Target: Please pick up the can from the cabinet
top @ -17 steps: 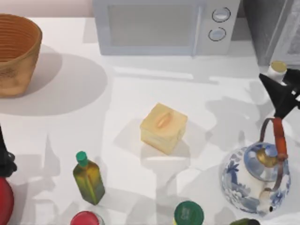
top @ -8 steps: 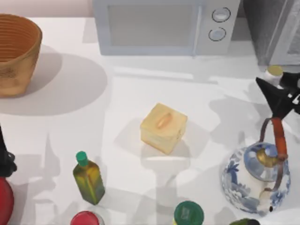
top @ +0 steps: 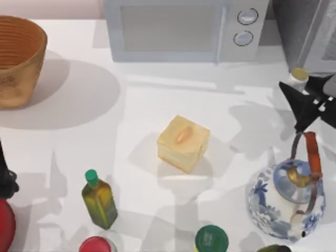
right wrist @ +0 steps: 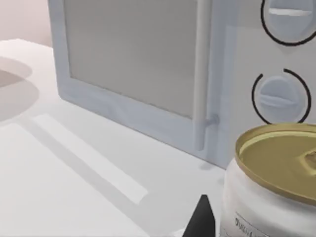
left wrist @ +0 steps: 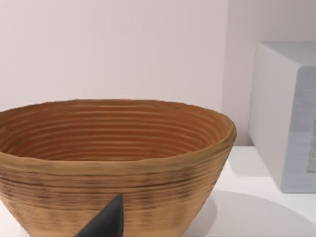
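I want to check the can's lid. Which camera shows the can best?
The right wrist view: the can is close, with its gold lid and white side plain. The top view gives a small pale disc beside the right gripper; the left wrist view faces the basket.

looks like a kitchen counter - microwave [top: 181, 29], teapot [top: 286, 202], oil bottle [top: 98, 200], basket [top: 18, 60] on white table [top: 131, 121].

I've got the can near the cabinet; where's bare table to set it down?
Widest bare table lies between the microwave, basket and yellow box. A smaller patch sits between that box and the teapot. The front edge is crowded with the bottle and jars. The right pincer with the can is hemmed in by the cabinet.
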